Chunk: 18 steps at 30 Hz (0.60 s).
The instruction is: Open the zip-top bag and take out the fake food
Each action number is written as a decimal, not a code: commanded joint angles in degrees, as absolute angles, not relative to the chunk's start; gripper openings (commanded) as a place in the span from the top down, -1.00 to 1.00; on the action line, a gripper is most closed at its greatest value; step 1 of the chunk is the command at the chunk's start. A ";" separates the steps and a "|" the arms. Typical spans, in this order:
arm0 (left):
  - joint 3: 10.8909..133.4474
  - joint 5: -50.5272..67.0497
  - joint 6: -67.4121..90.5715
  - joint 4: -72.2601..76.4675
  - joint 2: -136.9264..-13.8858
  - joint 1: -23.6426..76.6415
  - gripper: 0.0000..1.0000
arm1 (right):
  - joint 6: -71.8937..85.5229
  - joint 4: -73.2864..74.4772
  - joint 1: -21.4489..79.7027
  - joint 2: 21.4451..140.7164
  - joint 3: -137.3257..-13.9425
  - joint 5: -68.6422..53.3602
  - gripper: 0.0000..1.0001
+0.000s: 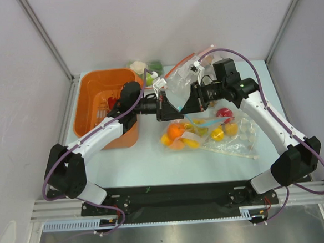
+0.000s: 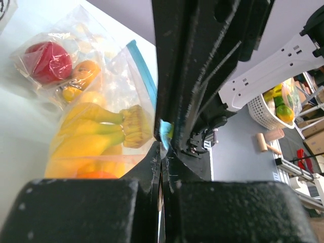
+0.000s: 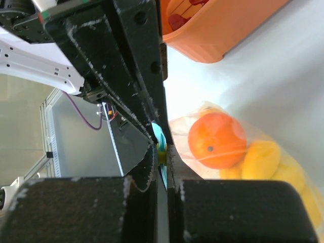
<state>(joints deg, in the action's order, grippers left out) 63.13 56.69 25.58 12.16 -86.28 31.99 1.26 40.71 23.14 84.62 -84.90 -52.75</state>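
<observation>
1. Above the bench (image 1: 126, 168), top view: the left claw (image 1: 168, 108) and the right claw (image 1: 187, 104) meet tip to tip, both raised off the surface. The zip-top bag (image 1: 185, 135) sags beneath them onto the bench, and its teal zip strip (image 1: 191, 119) runs up towards the claws. The fake food (image 1: 175, 130) is inside the bag. A second bag (image 1: 238, 135) holding a red apple (image 1: 223, 112) lies against it on the right, and an orange bin (image 1: 93, 98) stands to the left.
2. Left wrist view: the left claw is clenched, with a sliver of the teal zip strip pinched at its fingertips. The right claw stands directly opposite and very close. A banana bunch (image 2: 96, 126) shows through the plastic just beside the grip.
3. Right wrist view: the right claw is likewise clenched, with the strip showing between its fingers. An orange (image 3: 216, 140) and yellow pieces press against the bag wall just beyond.
4. Step in hand, by judgement: opening the mouth. Both grips are set on the strip, but whether the seal has begun to part cannot be told.
5. Next move, by judgement: the claws should draw apart in opposite directions, each staying firm on its own lip. The thin plastic may slip free. The fruit has yet to be taken out.
</observation>
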 commanded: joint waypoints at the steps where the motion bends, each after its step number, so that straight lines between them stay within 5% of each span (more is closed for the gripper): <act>1: 63.90 54.14 26.37 19.86 -85.69 29.89 0.99 | 0.18 45.79 23.91 82.71 -83.23 -53.00 1.00; 18: 61.79 55.81 27.60 21.01 -84.20 25.05 0.99 | -2.37 49.04 23.91 81.39 -81.83 -47.82 1.00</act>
<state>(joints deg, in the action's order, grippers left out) 62.11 57.43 27.62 15.05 -86.32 28.40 -0.21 41.87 23.55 83.55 -82.72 -49.52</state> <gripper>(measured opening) 0.009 0.044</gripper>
